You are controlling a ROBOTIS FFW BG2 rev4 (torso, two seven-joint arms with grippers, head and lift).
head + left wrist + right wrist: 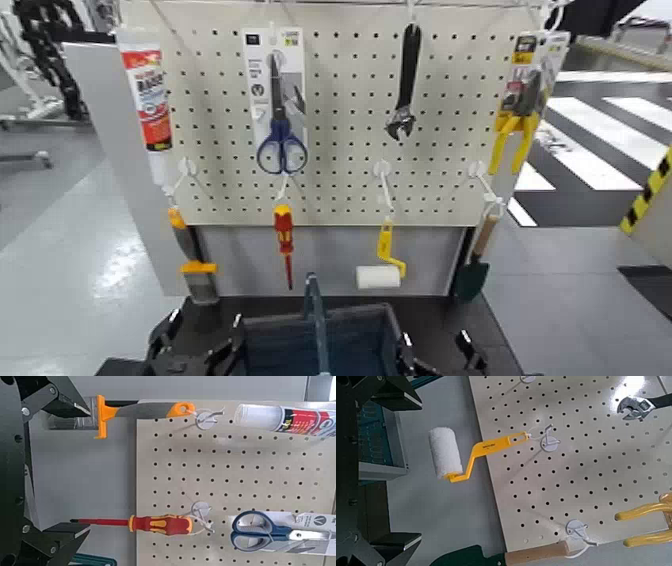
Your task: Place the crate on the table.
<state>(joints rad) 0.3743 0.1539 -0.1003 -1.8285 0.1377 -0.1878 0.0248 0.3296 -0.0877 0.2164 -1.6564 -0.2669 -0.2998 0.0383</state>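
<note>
Left tool [203, 338] is part open and right tool [437, 348] open, gripping nothing, either side of the crate [272, 346] at the worktop [432, 312], fwiw.

The crate [320, 338] is dark blue-teal, the tabletop [446, 322] black. Behind, the cream pegboard [345, 90] is dotted with dark holes. The scissors [281, 140] have blue handles; the screwdriver [284, 240] is red and yellow; the roller [380, 268] pairs a white sleeve with a yellow handle. White stripes cross the dark floor [580, 205].
</note>
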